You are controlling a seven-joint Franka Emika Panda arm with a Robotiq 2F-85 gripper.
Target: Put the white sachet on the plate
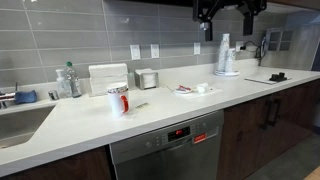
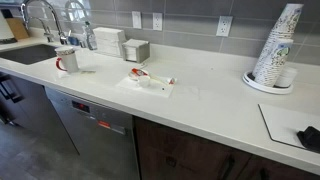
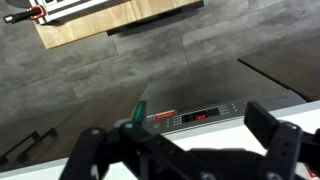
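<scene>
The white sachet (image 1: 140, 105) lies flat on the white counter just beside a white mug with red marking (image 1: 118, 99). It also shows faintly in an exterior view (image 2: 87, 71) next to the mug (image 2: 66, 60). The plate (image 1: 183, 90), a low white dish with reddish marks, sits further along the counter and shows in both exterior views (image 2: 138, 76). My gripper (image 1: 226, 12) hangs high above the counter, far from both. In the wrist view its fingers (image 3: 185, 150) are spread and empty, over the counter's front edge and the dishwasher panel.
A small white cup (image 2: 144, 81) stands by the plate. A stack of paper cups (image 2: 275, 50) stands near the wall. A sink (image 1: 20, 120) with a tap is at one end. A black object lies on a board (image 2: 310, 135). Boxes (image 1: 108, 78) stand against the tiled wall.
</scene>
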